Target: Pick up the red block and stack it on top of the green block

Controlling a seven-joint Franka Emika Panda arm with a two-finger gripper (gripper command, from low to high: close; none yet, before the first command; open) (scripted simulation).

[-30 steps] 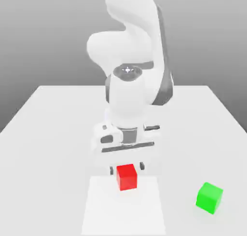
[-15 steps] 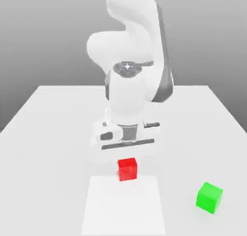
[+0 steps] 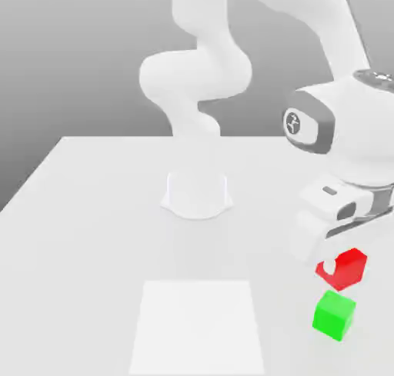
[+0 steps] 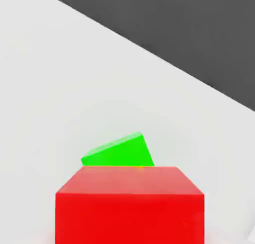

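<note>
I am carrying the red block (image 3: 344,268), clenched in my end effector (image 3: 338,268), above the green block (image 3: 334,314) on the tabletop (image 3: 92,236). Next, I judge, comes squaring it over the green block, lowering, then releasing.

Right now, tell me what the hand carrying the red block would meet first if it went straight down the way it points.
Most likely the green block. The hand holds the red block in the air just above it, with a small gap. In the hand view, green shows just past the red block's edge, though exact alignment is unclear.
</note>
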